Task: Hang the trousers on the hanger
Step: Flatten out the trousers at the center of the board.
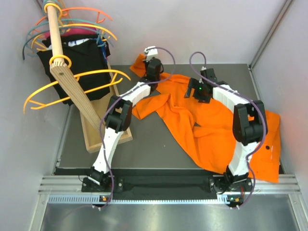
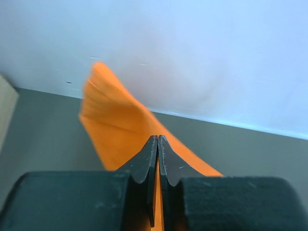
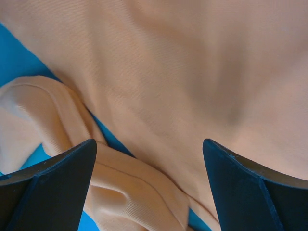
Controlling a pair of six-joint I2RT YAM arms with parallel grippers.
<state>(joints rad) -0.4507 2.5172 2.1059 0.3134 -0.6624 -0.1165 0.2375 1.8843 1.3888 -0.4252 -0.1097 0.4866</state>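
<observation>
The bright orange trousers (image 1: pixel 211 130) lie spread across the grey table from the back centre to the front right corner. My left gripper (image 1: pixel 148 57) is at their far end near the back wall. In the left wrist view it (image 2: pixel 158 139) is shut on the trousers (image 2: pixel 115 125), and a strip of orange cloth shows between the jaws. My right gripper (image 1: pixel 192 92) hovers over the middle of the cloth. It (image 3: pixel 149 149) stands open just above folds of the trousers (image 3: pixel 192 72), holding nothing. The amber-yellow hanger (image 1: pixel 101 71) hangs on the slanted wooden pole at the left.
A wooden rack (image 1: pixel 72 86) on a flat base (image 1: pixel 96 137) stands at the left. It carries black garments (image 1: pixel 82 55) plus coral and teal hangers (image 1: pixel 91 12) near its top. Walls close the back and both sides. The trousers drape over the front right table edge (image 1: pixel 269 168).
</observation>
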